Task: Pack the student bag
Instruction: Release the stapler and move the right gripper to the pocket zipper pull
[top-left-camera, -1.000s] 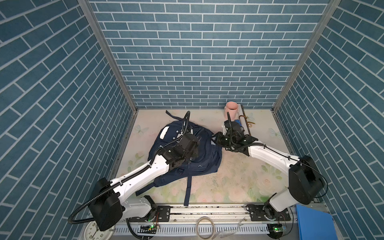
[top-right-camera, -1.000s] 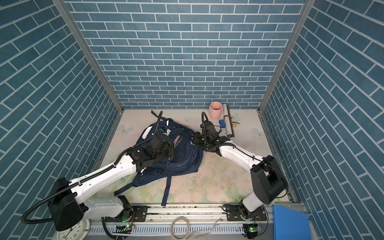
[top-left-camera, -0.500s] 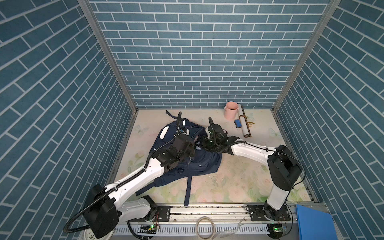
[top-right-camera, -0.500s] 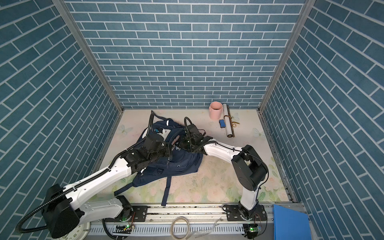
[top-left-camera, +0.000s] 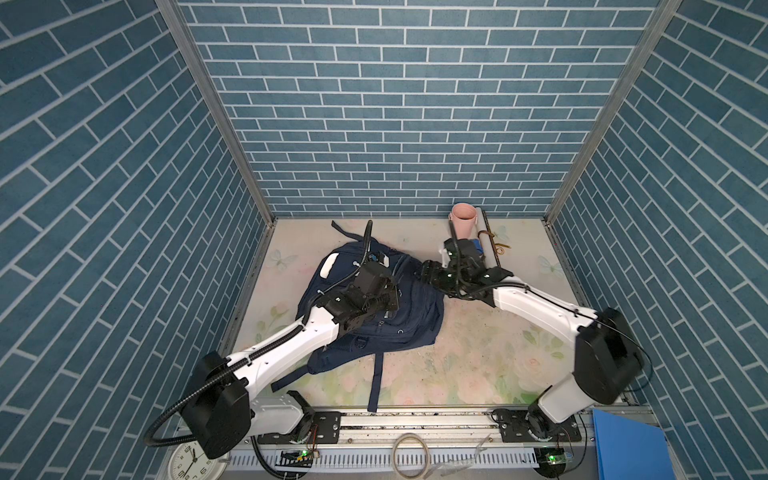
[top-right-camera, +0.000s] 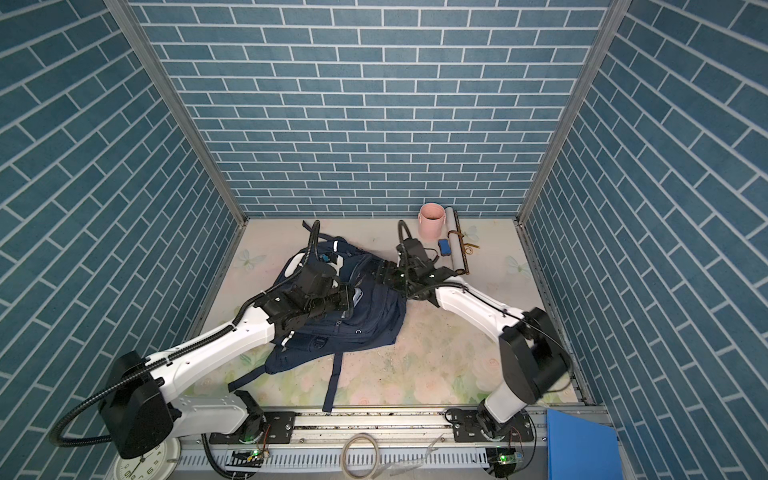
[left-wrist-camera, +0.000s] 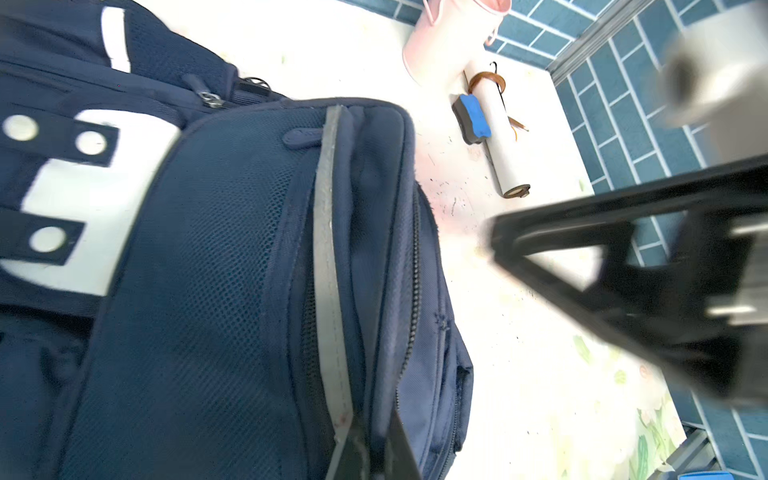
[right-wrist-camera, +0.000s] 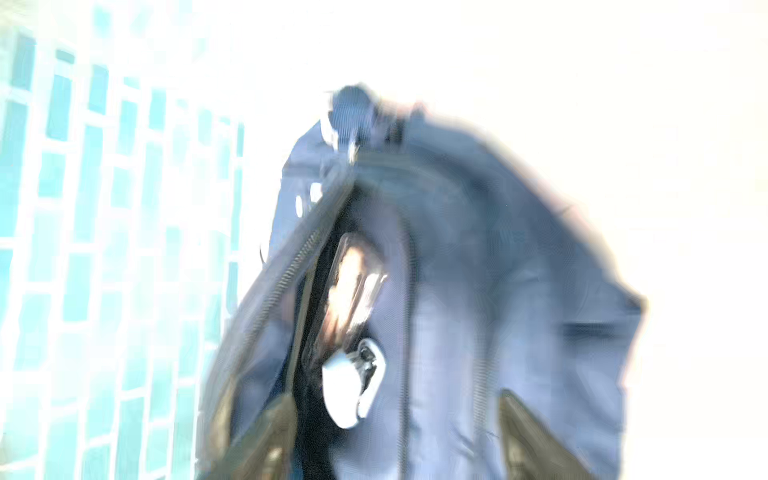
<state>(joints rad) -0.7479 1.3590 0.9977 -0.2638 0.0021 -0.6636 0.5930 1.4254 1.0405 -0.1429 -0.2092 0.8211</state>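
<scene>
Backpack (top-left-camera: 415, 328), navy fabric with grey strips (left-wrist-camera: 328, 270) and a white patch (left-wrist-camera: 83, 199) crossed by dark studded bands. Lying on floral surface (top-left-camera: 478, 357), left of centre in both top views, between the two arms; long straps (top-left-camera: 376, 386) trailing toward near rail. Zip mouth (right-wrist-camera: 316, 291) gaping in right wrist view; pale blurred item (right-wrist-camera: 349, 386) inside, kind not discernible.

Left tool (top-left-camera: 390, 305): over middle of backpack, closed, pinching a fold of fabric beside a grey strip; fingertips (left-wrist-camera: 349, 457) just visible at frame edge in left wrist view.

Right tool (top-left-camera: 426, 276): at backpack's right edge, pointing toward it, open, fingers (right-wrist-camera: 266, 436) spread wide with zip mouth ahead of them; right wrist view heavily blurred and overexposed.

Pink cup (top-left-camera: 463, 220): upright by back wall, right of backpack, well apart from it.

White roll (top-right-camera: 456, 249): lying flat just beside cup, brown band (left-wrist-camera: 486, 81) around one end.

Blue eraser (top-right-camera: 444, 246): against roll, on side nearer backpack.

Blue folder (top-left-camera: 627, 449), wall clock (top-left-camera: 195, 461), loop of cable (top-left-camera: 409, 455): off surface, beyond near rail; folder at right corner, clock at left, loop between.

Blue tiled walls (top-left-camera: 395, 104) on three sides of surface.
</scene>
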